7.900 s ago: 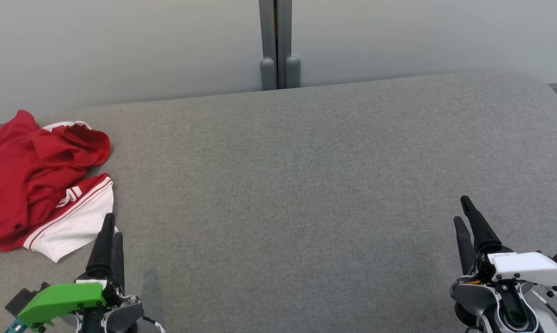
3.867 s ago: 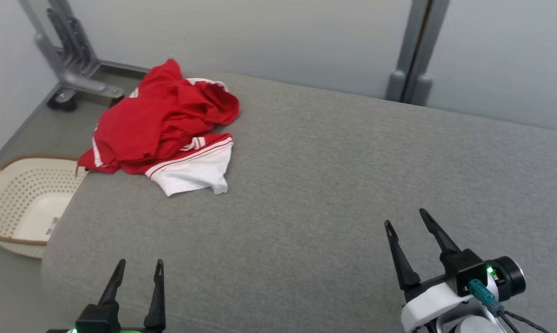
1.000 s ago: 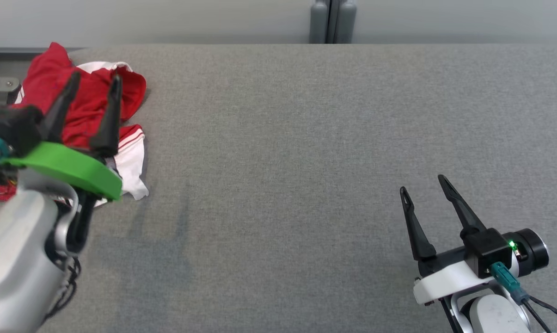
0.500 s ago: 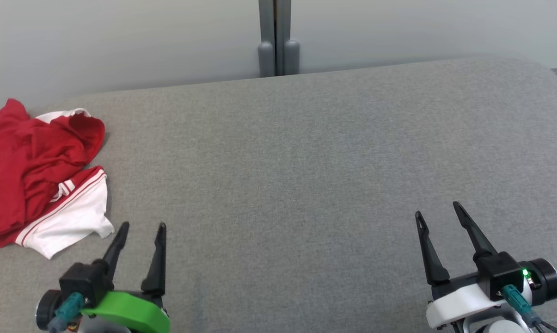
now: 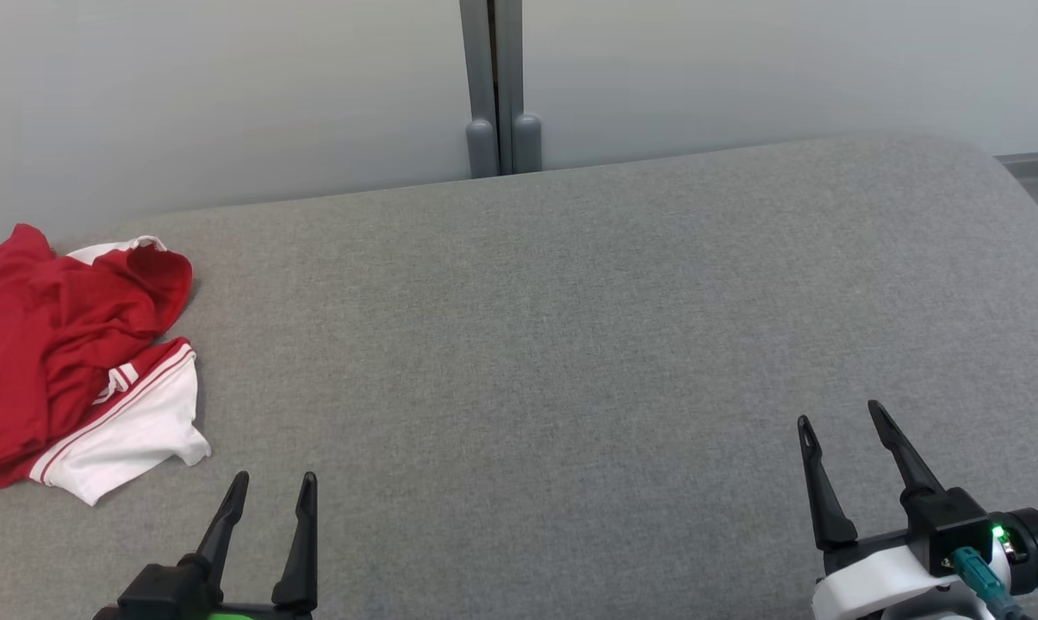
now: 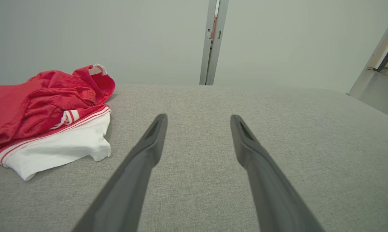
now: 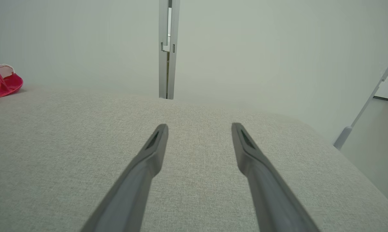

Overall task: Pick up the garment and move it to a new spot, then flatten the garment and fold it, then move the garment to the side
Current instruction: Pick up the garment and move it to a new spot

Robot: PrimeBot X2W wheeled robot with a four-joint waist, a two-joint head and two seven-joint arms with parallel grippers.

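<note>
The garment (image 5: 62, 353) is a crumpled red and white shirt lying in a heap at the far left of the grey padded surface (image 5: 570, 344). It also shows at the left of the left wrist view as the garment (image 6: 49, 112), and its red edge peeks in as the garment (image 7: 0, 82) at the left of the right wrist view. My left gripper (image 5: 273, 486) is open at the lower left, to the right of and nearer than the heap, apart from it. My right gripper (image 5: 839, 413) stands open at the lower right with nothing between its fingers.
A pale wall with a grey vertical post (image 5: 494, 95) runs behind the padded surface. The surface's rounded right end (image 5: 1010, 198) drops off to the floor. A slanted metal leg (image 7: 358, 119) stands beyond the right end.
The head camera has tilted and shifted over the last second. My left arm has dropped from over the garment to the lower left, empty; the garment lies as before. Both grippers stay open.
</note>
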